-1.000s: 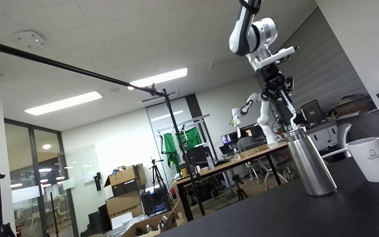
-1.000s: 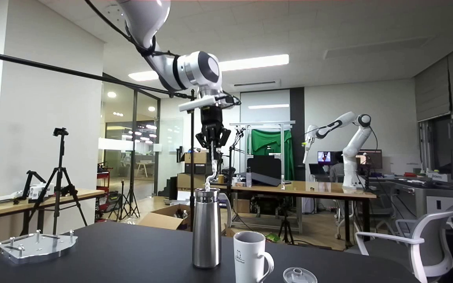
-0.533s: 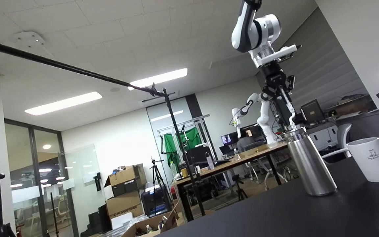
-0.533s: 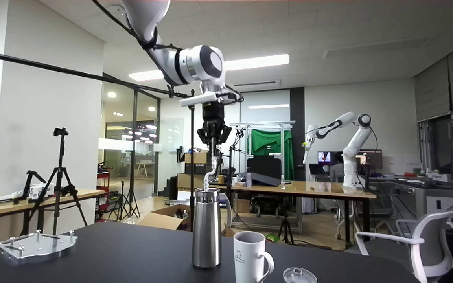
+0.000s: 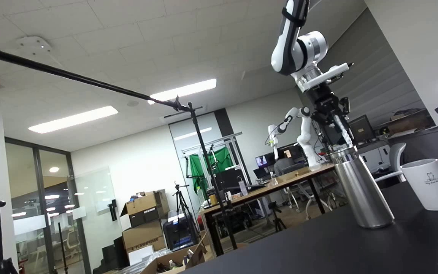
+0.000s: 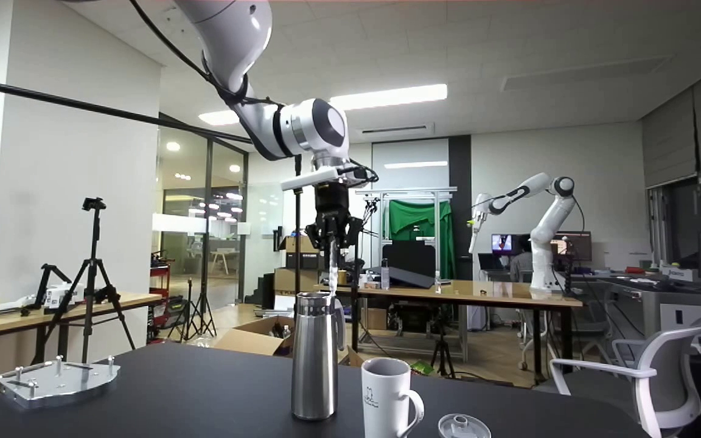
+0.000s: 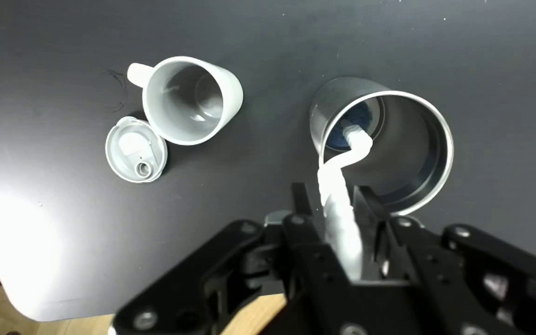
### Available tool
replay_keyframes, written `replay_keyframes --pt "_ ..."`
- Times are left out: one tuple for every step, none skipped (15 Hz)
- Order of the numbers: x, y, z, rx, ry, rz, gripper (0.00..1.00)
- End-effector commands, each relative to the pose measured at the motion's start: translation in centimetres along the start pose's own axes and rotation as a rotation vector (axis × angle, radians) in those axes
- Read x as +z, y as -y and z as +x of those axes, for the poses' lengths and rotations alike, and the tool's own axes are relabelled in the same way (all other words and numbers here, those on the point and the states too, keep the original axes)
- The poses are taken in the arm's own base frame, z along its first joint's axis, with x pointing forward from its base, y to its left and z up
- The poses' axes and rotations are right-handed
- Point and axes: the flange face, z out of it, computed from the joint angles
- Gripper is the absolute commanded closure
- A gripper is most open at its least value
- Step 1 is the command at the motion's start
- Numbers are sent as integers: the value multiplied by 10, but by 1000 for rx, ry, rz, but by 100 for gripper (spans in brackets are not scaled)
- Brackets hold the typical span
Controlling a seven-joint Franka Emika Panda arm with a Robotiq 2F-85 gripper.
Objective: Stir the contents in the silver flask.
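Black tabletop is the base. Progress, as judged: insertion done, stirring in hand; finishing the mix and lifting out are left. White arm reaches over from the upper left in an exterior view, wrist bent, its gripper pointing straight down. Silver flask stands upright on the tabletop below the gripper, mouth uncovered. Gripper jaws narrow, partly open about a white rod. White mug stands beside the flask, not touching, mouth up. Rod is kinked, its lower part inside the flask, entering close to the rim. Pale lid lies on the tabletop near the mug. Blue patch sits deep in the flask: partly hidden, so I cannot tell whether it is the rod's own tip or the contents.
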Motion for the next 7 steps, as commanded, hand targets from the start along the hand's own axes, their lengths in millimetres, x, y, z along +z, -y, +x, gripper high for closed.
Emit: replay_keyframes --pt "-22 -8 -9 -14 -15 -40 38" --pt "-29 -9 -12 -23 -15 -36 32" --pt "-12 -4 -2 -14 -15 -18 49" --pt "-17 -5 -3 -17 -18 -18 43" --pt "-21 -5 -5 -18 -19 -19 37" --pt "-24 -6 -5 -19 -20 -19 32" --pt "-25 -6 -6 -19 -21 -19 32"
